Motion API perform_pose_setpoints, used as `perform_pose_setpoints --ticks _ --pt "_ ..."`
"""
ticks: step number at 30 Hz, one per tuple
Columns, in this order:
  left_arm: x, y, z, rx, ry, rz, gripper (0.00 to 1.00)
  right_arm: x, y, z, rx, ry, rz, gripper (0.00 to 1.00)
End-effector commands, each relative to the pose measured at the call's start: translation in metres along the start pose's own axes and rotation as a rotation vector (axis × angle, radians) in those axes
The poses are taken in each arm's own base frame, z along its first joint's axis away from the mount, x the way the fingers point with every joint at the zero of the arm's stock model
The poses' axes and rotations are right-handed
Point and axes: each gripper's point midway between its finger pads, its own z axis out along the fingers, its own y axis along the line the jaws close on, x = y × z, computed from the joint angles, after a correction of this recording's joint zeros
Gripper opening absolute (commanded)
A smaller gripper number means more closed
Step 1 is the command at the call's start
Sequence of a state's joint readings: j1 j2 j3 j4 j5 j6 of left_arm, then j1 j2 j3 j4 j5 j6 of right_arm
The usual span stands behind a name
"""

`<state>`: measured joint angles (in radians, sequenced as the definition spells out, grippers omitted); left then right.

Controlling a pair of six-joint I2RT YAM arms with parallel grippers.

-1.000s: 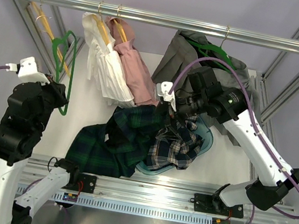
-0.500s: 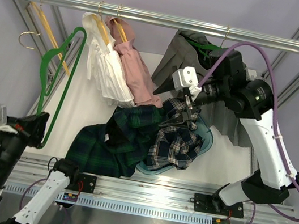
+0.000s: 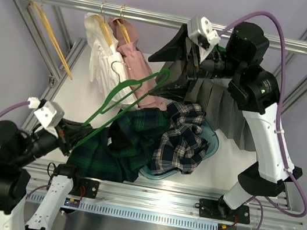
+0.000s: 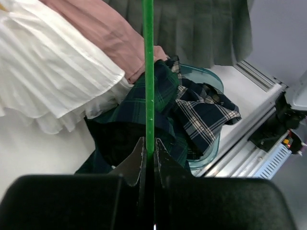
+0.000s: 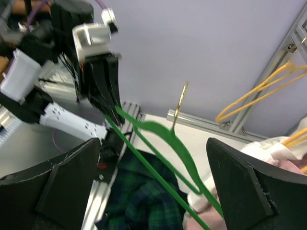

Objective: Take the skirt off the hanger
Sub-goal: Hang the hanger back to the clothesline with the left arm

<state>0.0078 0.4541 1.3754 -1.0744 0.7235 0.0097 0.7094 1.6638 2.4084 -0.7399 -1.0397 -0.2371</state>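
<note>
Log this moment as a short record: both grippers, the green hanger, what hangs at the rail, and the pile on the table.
left gripper: fingers shut on the green hanger's bar
right gripper: open, holding nothing
green hanger: bare, off the rail, slanting over the table
rail: white skirt, pink skirt and yellow hangers hang there
grey skirt: hanging behind the right arm
pile: plaid skirts heaped on the table, partly over a blue bowl

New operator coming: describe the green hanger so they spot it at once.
Below the overhead rail, above the heap of tartan skirts, the left gripper pinches the green hanger. Unlike the yellow hangers and the clothed ones on the rail, it is bare, tilted and off the rail.
</note>
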Motion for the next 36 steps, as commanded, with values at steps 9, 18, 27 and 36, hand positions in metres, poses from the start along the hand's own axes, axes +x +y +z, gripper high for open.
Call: perform_pose_setpoints --ticks 9,18,27,36 --pt "-0.022 -0.031 0.016 0.277 -0.121 0.068 0.00 -0.022 -0.004 0.048 -0.036 -0.137 0.241 0.97" --pt "-0.014 -0.026 0.020 0.265 -0.108 0.042 0.00 -0.024 0.002 0.065 -0.101 -0.156 0.259 0.66" --pt "-0.007 -0.025 0.022 0.274 -0.092 0.046 0.00 -0.020 0.020 0.065 -0.226 -0.153 0.290 0.00" --pt "-0.006 -0.023 0.019 0.234 -0.102 0.052 0.00 -0.020 0.031 0.056 -0.357 -0.167 0.311 0.61"
